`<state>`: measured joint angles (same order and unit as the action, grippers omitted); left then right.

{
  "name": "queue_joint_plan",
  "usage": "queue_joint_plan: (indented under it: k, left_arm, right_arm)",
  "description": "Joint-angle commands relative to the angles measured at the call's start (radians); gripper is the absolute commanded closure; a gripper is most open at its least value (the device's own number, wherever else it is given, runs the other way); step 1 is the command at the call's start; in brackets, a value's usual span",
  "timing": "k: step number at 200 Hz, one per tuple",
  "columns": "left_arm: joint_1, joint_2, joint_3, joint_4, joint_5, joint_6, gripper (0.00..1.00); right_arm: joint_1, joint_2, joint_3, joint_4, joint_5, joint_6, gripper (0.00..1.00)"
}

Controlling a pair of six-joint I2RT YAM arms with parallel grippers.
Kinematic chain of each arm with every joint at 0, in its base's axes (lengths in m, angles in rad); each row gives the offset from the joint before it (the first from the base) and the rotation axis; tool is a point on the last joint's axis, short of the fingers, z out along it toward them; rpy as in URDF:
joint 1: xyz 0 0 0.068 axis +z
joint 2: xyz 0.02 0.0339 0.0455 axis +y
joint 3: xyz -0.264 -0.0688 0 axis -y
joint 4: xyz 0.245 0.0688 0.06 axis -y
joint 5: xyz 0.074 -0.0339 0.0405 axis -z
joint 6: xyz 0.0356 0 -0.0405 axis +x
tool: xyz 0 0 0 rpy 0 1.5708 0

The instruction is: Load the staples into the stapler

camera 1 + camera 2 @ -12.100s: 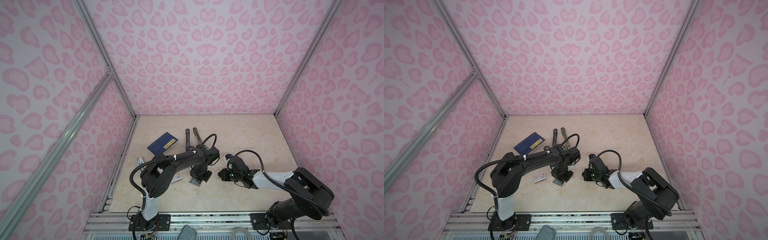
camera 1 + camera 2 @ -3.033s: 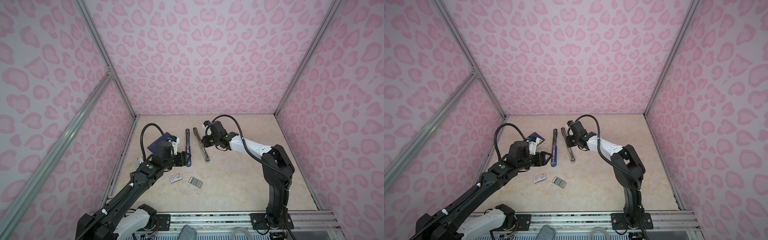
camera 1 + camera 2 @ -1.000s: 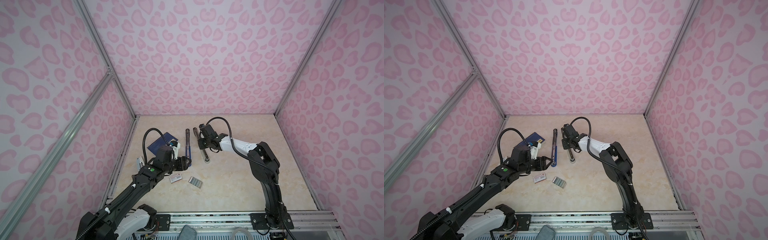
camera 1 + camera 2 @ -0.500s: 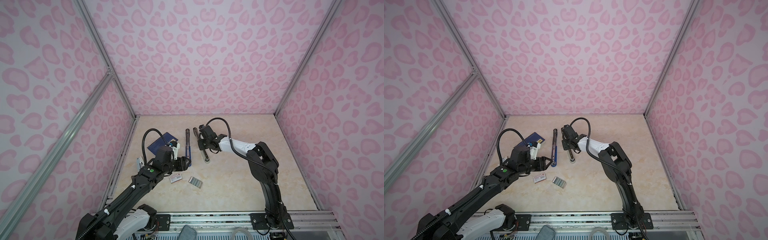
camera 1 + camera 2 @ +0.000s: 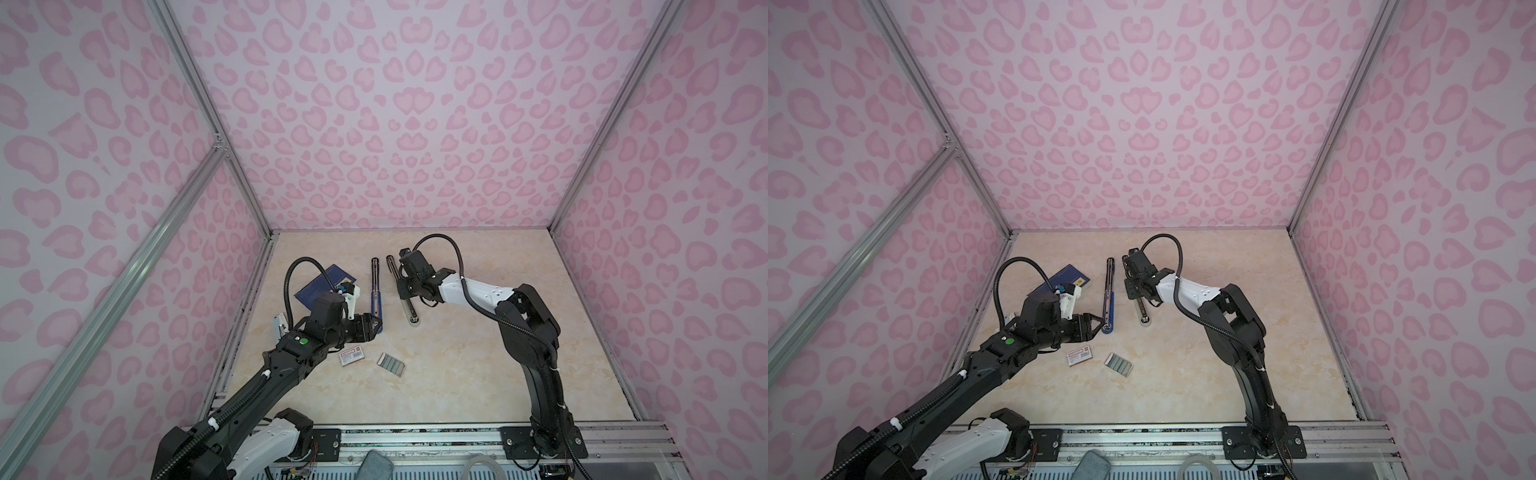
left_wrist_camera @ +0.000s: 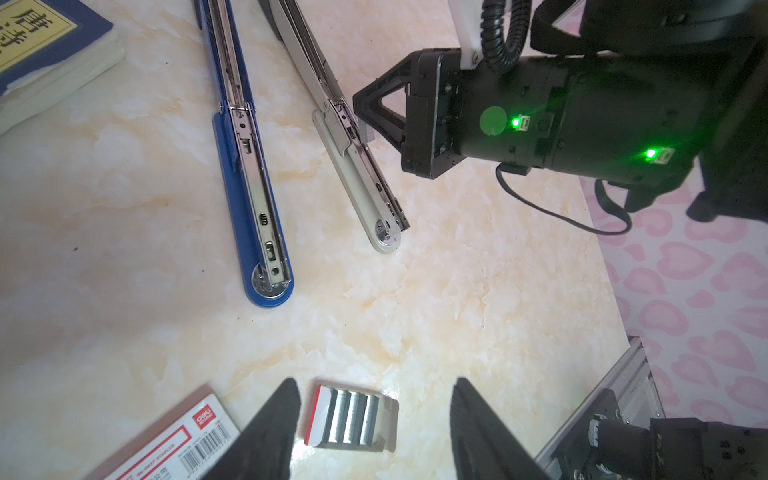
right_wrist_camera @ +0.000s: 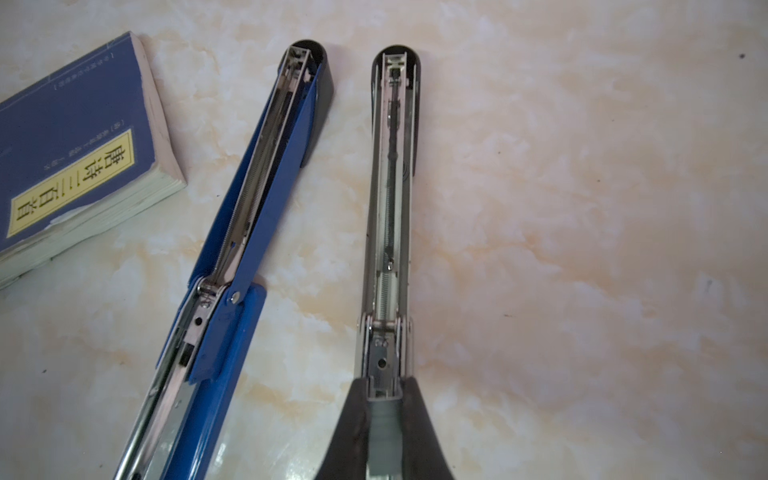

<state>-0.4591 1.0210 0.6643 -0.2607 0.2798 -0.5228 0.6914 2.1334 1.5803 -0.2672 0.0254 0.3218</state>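
Dark blue booklet (image 5: 322, 286) with yellow title label, flat on the marbled table (image 5: 478, 374) at far left. White sleeve (image 5: 352, 356) with red label and barcode, flat, nearer the front edge, just beside the staples. Left gripper (image 5: 376, 327), jaws standing wide and holding nothing, hovering above the table by the near end of the blue stapler (image 5: 376, 291); in the left wrist view, fingers (image 6: 274, 428) framing the tray. Blue stapler unfolded flat, metal rail facing up. Other staples: silvery-grey strips laid side by side in a small white tray with a red edge at one end (image 6: 351, 415), resting on the table in front of both staplers, apart from them, touched by neither gripper. Grey stapler (image 5: 409, 309), also unfolded flat, rail and spring exposed (image 7: 390, 208), roughly parallel to the blue one. Right gripper (image 5: 405, 291), jaws drawn narrow and clamped on a strip of staples over the grey stapler near its hinge.
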Motion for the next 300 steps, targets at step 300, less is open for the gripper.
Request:
queue_joint_plan:
  k: [300]
  left_arm:
    - [0.000, -0.024, -0.037, 0.035, -0.003, 0.000, 0.40]
  right_arm:
    - [0.022, 0.035, 0.023, -0.023, 0.033, 0.005, 0.90]
